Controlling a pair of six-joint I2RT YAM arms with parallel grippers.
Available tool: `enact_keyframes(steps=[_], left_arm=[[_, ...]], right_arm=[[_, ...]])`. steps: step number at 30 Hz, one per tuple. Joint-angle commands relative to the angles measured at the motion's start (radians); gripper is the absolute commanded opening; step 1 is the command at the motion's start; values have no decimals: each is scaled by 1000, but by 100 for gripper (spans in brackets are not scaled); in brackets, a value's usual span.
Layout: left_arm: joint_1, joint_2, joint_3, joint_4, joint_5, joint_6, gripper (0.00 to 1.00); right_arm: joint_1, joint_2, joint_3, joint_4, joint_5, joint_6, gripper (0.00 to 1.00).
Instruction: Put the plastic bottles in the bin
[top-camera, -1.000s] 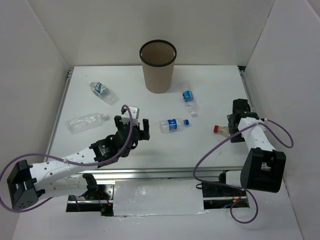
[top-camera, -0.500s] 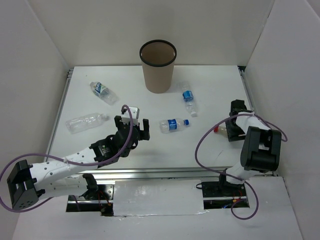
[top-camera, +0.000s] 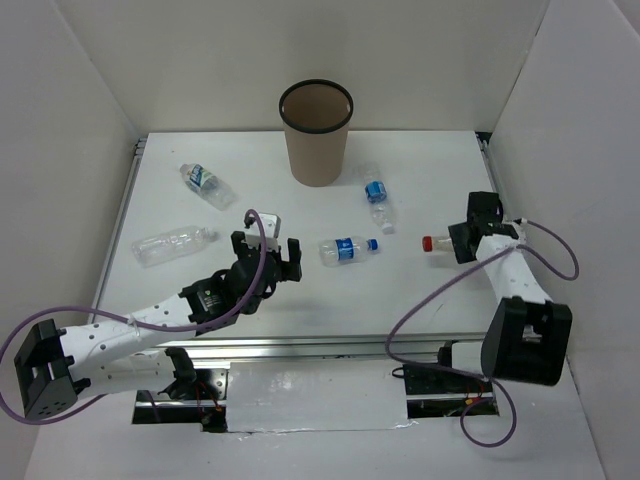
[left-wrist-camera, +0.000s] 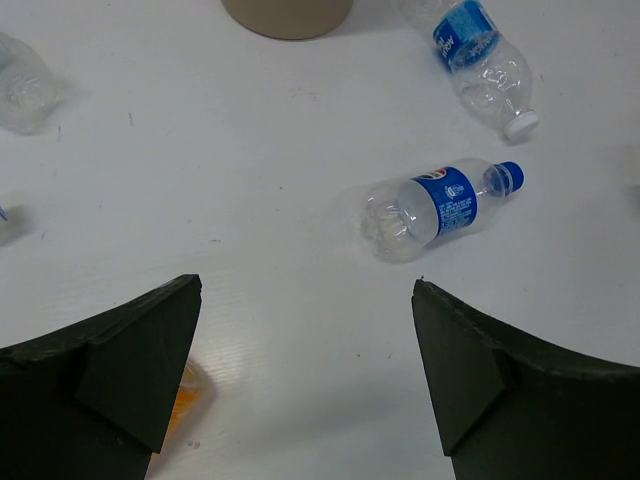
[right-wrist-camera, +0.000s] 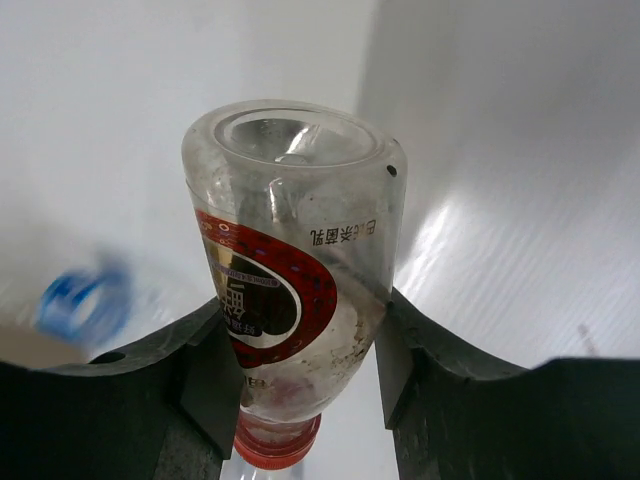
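Note:
The brown bin (top-camera: 316, 132) stands at the back centre. My right gripper (top-camera: 455, 243) is shut on a red-and-white labelled plastic bottle (right-wrist-camera: 290, 270), its red cap (top-camera: 428, 243) pointing left; the fingers (right-wrist-camera: 205, 370) press both its sides. My left gripper (top-camera: 265, 255) hangs open over bare table, left of a blue-labelled bottle (top-camera: 348, 249) (left-wrist-camera: 440, 205). Another blue-labelled bottle (top-camera: 378, 197) (left-wrist-camera: 478, 62) lies right of the bin, and a third (top-camera: 207, 184) at the back left. A bare clear bottle (top-camera: 173, 244) lies at the left. An orange bottle (left-wrist-camera: 180, 395) peeks from under my left finger.
White walls close in the table on the left, back and right. A metal rail (top-camera: 300, 348) runs along the near edge, with both arm bases in front of it. The bin's base (left-wrist-camera: 288, 12) shows at the top of the left wrist view.
My right gripper has shut on the red-capped bottle and carried it slightly up and back, the arm swinging meanwhile. The left arm has not moved.

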Motion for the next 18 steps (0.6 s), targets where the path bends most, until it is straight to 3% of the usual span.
enact_keyframes(steps=[1, 3, 5, 8, 9, 11, 16, 18], left_arm=[[-4, -4, 14, 55, 3, -3, 99], [-4, -9, 3, 64, 12, 6, 99], [-4, -24, -11, 82, 21, 12, 99], [-4, -50, -39, 114, 35, 5, 99], [-5, -55, -43, 117, 50, 2, 99], [-5, -72, -40, 111, 75, -7, 99], [-10, -151, -91, 165, 127, -3, 99], [-10, -168, -91, 156, 127, -15, 99]], right_arm=[[100, -168, 62, 49, -16, -41, 5], [160, -250, 99, 99, 25, -90, 6], [243, -278, 128, 257, 36, -197, 8], [274, -243, 249, 418, -33, -298, 12], [280, -188, 333, 443, -71, -316, 12], [286, -119, 415, 530, -134, -399, 1], [308, 139, 659, 777, -358, -569, 0], [329, 232, 725, 860, -378, -596, 0]])
